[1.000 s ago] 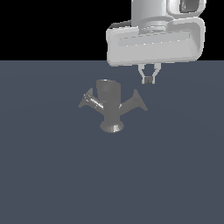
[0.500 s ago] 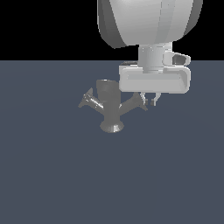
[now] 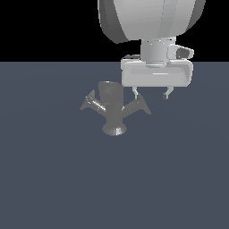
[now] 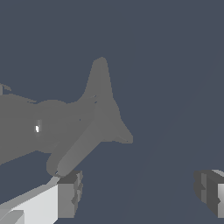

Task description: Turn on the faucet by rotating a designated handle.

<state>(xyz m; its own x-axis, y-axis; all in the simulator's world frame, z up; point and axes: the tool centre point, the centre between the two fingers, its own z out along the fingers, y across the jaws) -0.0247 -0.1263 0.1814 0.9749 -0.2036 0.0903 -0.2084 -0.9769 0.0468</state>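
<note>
Dark-grey metallic faucet (image 3: 112, 109), small, with a flared round foot, a thick cylindrical body and two angled side arms; stands upright on the tabletop, just beside the tool and partly below it.

Plain matte grey handle (image 3: 137, 105), a side arm widening to a cone-shaped tip; points up and outward from the body toward the tool. In the exterior view its cone tip lies right under one fingertip; whether they touch cannot be told. In the wrist view the handle (image 4: 98, 118) reaches past that finger toward the gap between the two.

Second side arm (image 3: 91, 103), grey with bright streaks; on the far side of the body from the tool.

Pale grey two-fingered tool (image 3: 150, 95) on a white arm; hangs fingers down, spread wide and holding nothing. One finger (image 4: 70, 193) sits near the handle, the other well apart from it.

Flat slate-blue tabletop (image 3: 53, 179); fills the lower part of the exterior view, meeting a plain black background (image 3: 44, 27) behind. No containers are visible.
</note>
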